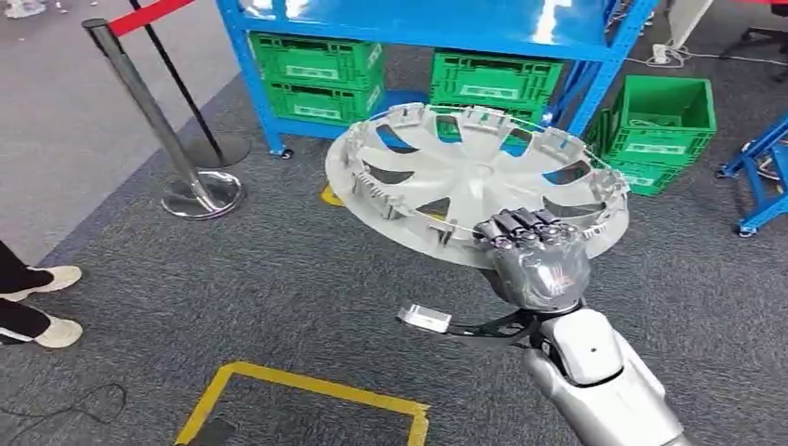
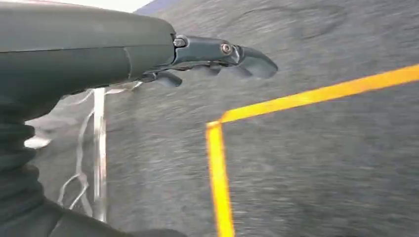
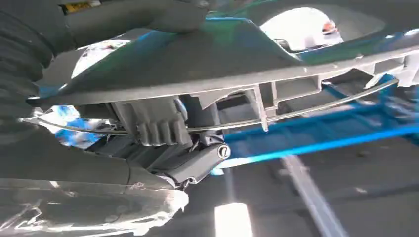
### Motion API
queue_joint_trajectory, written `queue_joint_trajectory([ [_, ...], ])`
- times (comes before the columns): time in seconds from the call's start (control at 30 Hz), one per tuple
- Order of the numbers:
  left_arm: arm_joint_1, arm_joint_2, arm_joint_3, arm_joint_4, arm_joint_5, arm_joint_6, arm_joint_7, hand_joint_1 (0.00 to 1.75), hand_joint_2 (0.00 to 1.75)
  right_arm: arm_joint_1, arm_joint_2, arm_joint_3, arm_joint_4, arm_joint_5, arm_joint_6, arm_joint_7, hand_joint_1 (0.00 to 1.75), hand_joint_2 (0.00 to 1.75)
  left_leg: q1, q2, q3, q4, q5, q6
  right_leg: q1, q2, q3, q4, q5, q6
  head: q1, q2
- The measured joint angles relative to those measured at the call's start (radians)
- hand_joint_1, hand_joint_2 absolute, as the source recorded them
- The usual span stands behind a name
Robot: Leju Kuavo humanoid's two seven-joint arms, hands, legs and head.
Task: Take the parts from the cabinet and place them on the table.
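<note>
1. head view: the right robot hand (image 1: 537, 253) grips the near rim of a silver wheel cover (image 1: 474, 181), dark fingers (image 1: 517, 226) curled over its edge, and holds the part nearly flat in the air above the grey carpet floor (image 1: 307, 288). behind it stands a blue metal cabinet (image 1: 427, 28) with green crates (image 1: 321, 74) on its low shelf, and another green crate (image 1: 664, 116) sits on the floor to the right. a chrome barrier post (image 1: 153, 121) with a red belt (image 1: 149, 14) stands at the left. a yellow tape outline (image 1: 307, 386) marks the carpet in the foreground. a person's light-coloured shoes (image 1: 56, 302) show at the left edge.

2. left wrist view: the left robot hand (image 2: 148, 54) hangs over the carpet, its dark fingers (image 2: 222, 52) stretched out with nothing in them. the corner of the yellow tape line (image 2: 217, 148) crosses the floor beneath. the picture is blurred.

3. right wrist view: the right robot hand (image 3: 163, 138) is clamped on the wheel cover's (image 3: 237, 54) edge, thumb on one face and fingers (image 3: 197, 160) on the other. a thin wire ring (image 3: 316, 106) runs along the cover's ribbed back. the cabinet's blue frame (image 3: 321, 143) is blurred behind.
</note>
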Motion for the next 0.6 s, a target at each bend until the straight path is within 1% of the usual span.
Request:
queue_joint_trajectory([
  [0.03, -0.002, 0.003, 0.001, 0.0, 0.0, -0.001, 0.001, 0.0, 1.75, 0.0, 0.0, 0.005, 0.0, 0.0, 0.0, 0.001, 1.75, 1.75, 0.0, -0.012, -0.009, 0.0, 0.008, 0.009, -0.001, 0.029, -0.026, 0.076, -0.049, 0.003, 0.002, 0.0],
  [0.07, -0.004, 0.003, 0.001, 0.0, 0.0, -0.003, 0.001, 0.0, 1.75, 0.0, -0.001, 0.006, 0.001, 0.0, 0.0, 0.002, 1.75, 1.75, -0.001, -0.026, -0.017, 0.0, 0.014, 0.012, 0.0, 0.041, -0.058, 0.161, -0.092, 0.004, 0.001, 0.0],
  [0.1, -0.005, 0.003, 0.001, 0.0, -0.001, -0.007, 0.001, 0.0, 1.75, 0.0, -0.001, 0.008, 0.003, 0.001, 0.0, 0.003, 1.75, 1.75, -0.003, -0.039, -0.025, 0.001, 0.02, 0.014, 0.001, 0.046, -0.086, 0.237, -0.124, 0.004, 0.001, 0.0],
  [0.13, -0.004, 0.003, 0.001, 0.0, -0.001, -0.009, 0.001, 0.0, 1.75, 0.0, -0.001, 0.011, 0.005, 0.001, 0.0, 0.003, 1.75, 1.75, -0.004, -0.053, -0.031, 0.001, 0.026, 0.014, 0.002, 0.047, -0.099, 0.281, -0.139, 0.001, 0.001, 0.0],
  [0.17, -0.002, 0.003, 0.001, 0.0, -0.001, -0.012, 0.003, 0.0, 1.75, -0.001, -0.001, 0.015, 0.008, 0.001, 0.0, 0.003, 1.75, 1.75, -0.005, -0.069, -0.037, 0.001, 0.033, 0.013, 0.004, 0.048, -0.087, 0.272, -0.129, -0.003, 0.001, 0.0],
  [0.2, -0.001, 0.003, 0.001, 0.0, -0.001, -0.014, 0.004, 0.0, 1.75, -0.002, -0.001, 0.018, 0.01, 0.002, 0.0, 0.003, 1.75, 1.75, -0.005, -0.083, -0.042, 0.002, 0.037, 0.011, 0.004, 0.05, -0.056, 0.225, -0.102, -0.007, 0.001, 0.0],
  [0.23, -0.001, 0.003, 0.001, 0.0, -0.001, -0.014, 0.005, 0.0, 1.75, -0.004, -0.001, 0.021, 0.012, 0.003, 0.0, 0.003, 1.75, 1.75, -0.005, -0.098, -0.045, 0.002, 0.042, 0.009, 0.004, 0.059, -0.004, 0.139, -0.063, -0.013, 0.001, 0.0],
  [0.27, -0.001, 0.003, 0.001, 0.0, -0.001, -0.014, 0.006, 0.0, 1.75, -0.008, -0.001, 0.023, 0.013, 0.004, 0.0, 0.004, 1.75, 1.75, -0.005, -0.113, -0.048, 0.002, 0.046, 0.007, 0.004, 0.077, 0.054, 0.04, -0.026, -0.019, 0.002, 0.0],
  [0.3, -0.001, 0.003, 0.001, 0.0, -0.001, -0.015, 0.007, 0.0, 1.75, -0.013, -0.001, 0.024, 0.013, 0.004, 0.0, 0.005, 1.75, 1.75, -0.002, -0.122, -0.051, 0.002, 0.05, 0.003, 0.001, 0.114, 0.085, -0.023, -0.032, -0.026, 0.0, 0.0],
  [0.33, -0.003, 0.003, 0.001, 0.0, -0.001, -0.016, 0.007, 0.0, 1.75, -0.016, -0.001, 0.026, 0.013, 0.004, 0.0, 0.004, 1.75, 1.75, -0.006, -0.131, -0.061, 0.006, 0.055, -0.004, -0.002, 0.128, 0.102, -0.04, -0.033, -0.023, -0.003, 0.0],
  [0.37, -0.004, 0.003, 0.001, 0.0, -0.001, -0.017, 0.007, 0.0, 1.75, -0.02, -0.001, 0.029, 0.013, 0.004, 0.0, 0.004, 1.75, 1.75, 0.0, -0.139, -0.072, 0.009, 0.062, -0.01, 0.0, 0.119, 0.095, -0.041, -0.033, -0.022, -0.001, 0.0],
  [0.4, -0.002, 0.003, 0.001, 0.0, -0.001, -0.018, 0.007, 0.0, 1.75, -0.021, -0.001, 0.03, 0.014, 0.004, 0.0, 0.004, 1.75, 1.75, 0.005, -0.147, -0.08, 0.009, 0.068, -0.018, 0.004, 0.111, 0.089, -0.039, -0.029, -0.023, -0.002, 0.0],
  [0.43, 0.002, 0.003, 0.001, 0.0, -0.001, -0.021, 0.01, 0.0, 1.75, -0.023, -0.001, 0.032, 0.016, 0.004, 0.0, 0.004, 1.75, 1.75, 0.007, -0.157, -0.084, 0.006, 0.074, -0.027, 0.007, 0.103, 0.087, -0.037, -0.026, -0.027, -0.001, 0.0],
  [0.47, 0.004, 0.007, 0.001, 0.0, -0.001, -0.023, 0.013, 0.0, 1.75, -0.024, 0.0, 0.035, 0.018, 0.004, 0.0, 0.004, 1.75, 1.75, 0.007, -0.16, -0.087, 0.01, 0.071, -0.03, -0.006, 0.086, 0.089, -0.051, -0.017, -0.035, -0.002, 0.0],
  [0.5, 0.006, 0.003, 0.001, 0.0, -0.002, -0.024, 0.013, 0.0, 1.75, -0.025, 0.0, 0.038, 0.02, 0.004, 0.0, 0.005, 1.75, 1.75, -0.001, -0.105, -0.096, 0.028, 0.05, -0.036, -0.002, 0.076, 0.089, -0.053, -0.013, -0.04, -0.004, 0.0],
  [0.53, 0.004, 0.002, 0.001, 0.0, -0.002, -0.025, 0.016, 0.0, 1.75, -0.025, 0.0, 0.038, 0.021, 0.004, 0.0, 0.006, 1.75, 1.75, -0.001, -0.066, -0.122, 0.083, 0.008, -0.042, -0.002, 0.063, 0.086, -0.054, -0.009, -0.045, -0.018, 0.0],
  [0.57, 0.001, 0.001, 0.001, 0.0, -0.002, -0.027, 0.018, 0.0, 1.75, -0.025, 0.0, 0.038, 0.022, 0.004, 0.0, 0.008, 1.75, 1.75, 0.002, -0.048, -0.16, 0.169, -0.038, -0.048, -0.002, 0.049, 0.081, -0.053, -0.007, -0.048, -0.017, 0.0],
  [0.6, 0.0, 0.001, 0.001, 0.0, -0.002, -0.028, 0.02, 0.0, 1.75, -0.025, 0.0, 0.038, 0.024, 0.005, 0.0, 0.009, 1.75, 1.75, 0.005, -0.042, -0.193, 0.245, -0.071, -0.052, -0.001, 0.035, 0.077, -0.053, -0.005, -0.047, -0.018, 0.0],
])
